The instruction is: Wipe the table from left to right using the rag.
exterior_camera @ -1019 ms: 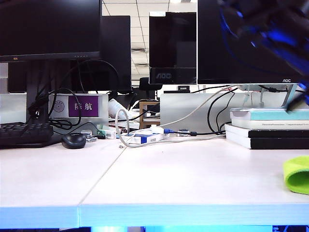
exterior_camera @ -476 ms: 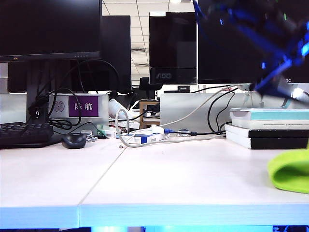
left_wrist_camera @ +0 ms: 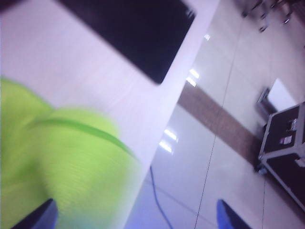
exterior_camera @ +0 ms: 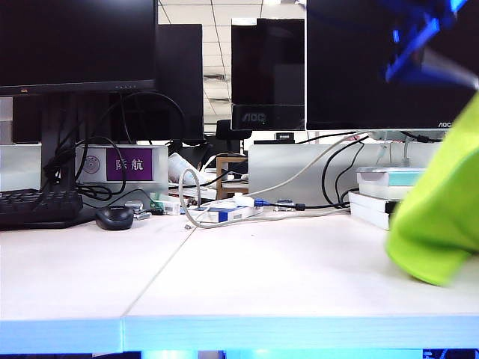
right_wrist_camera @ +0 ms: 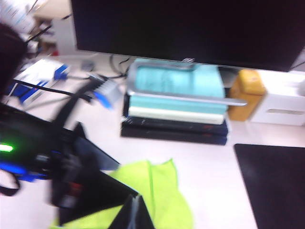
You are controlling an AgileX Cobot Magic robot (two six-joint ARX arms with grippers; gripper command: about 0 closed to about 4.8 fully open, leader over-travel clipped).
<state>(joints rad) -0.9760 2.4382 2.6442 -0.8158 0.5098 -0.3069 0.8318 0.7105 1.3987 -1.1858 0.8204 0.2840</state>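
The rag (exterior_camera: 438,217) rises as a lime-green fold at the far right of the table (exterior_camera: 284,277), cut off by the exterior view's right border, its lower tip just above the white top. A blurred blue-lit arm (exterior_camera: 419,41) crosses the monitor above it. Left of the rag the table lies open across both panels, from the seam (exterior_camera: 161,273) out to the pale blue front edge (exterior_camera: 224,333). Clutter keeps to the back: a keyboard (exterior_camera: 37,206), a mouse (exterior_camera: 114,218), a tangle of cables (exterior_camera: 224,209) and a stack of books (exterior_camera: 374,198) behind the rag

The left gripper (left_wrist_camera: 133,219) has its jaws spread wide, only the two fingertips (left_wrist_camera: 35,217) showing. One tip sits at the rag (left_wrist_camera: 66,162); the other hangs out over the floor (left_wrist_camera: 224,133). The cloth is bunched close to the table's side edge, beside a black mat (left_wrist_camera: 128,33)

The right gripper (right_wrist_camera: 131,212) has its jaws closed together, their point over the rag (right_wrist_camera: 162,195). Whether it pinches the cloth cannot be told. In its wrist view the rag hangs crumpled above the table in front of the books (right_wrist_camera: 176,105), between the mat (right_wrist_camera: 274,181) and the blurred dark left arm (right_wrist_camera: 66,186), which overlaps the cloth's near side. A yellow box (right_wrist_camera: 245,93) stands beside the books
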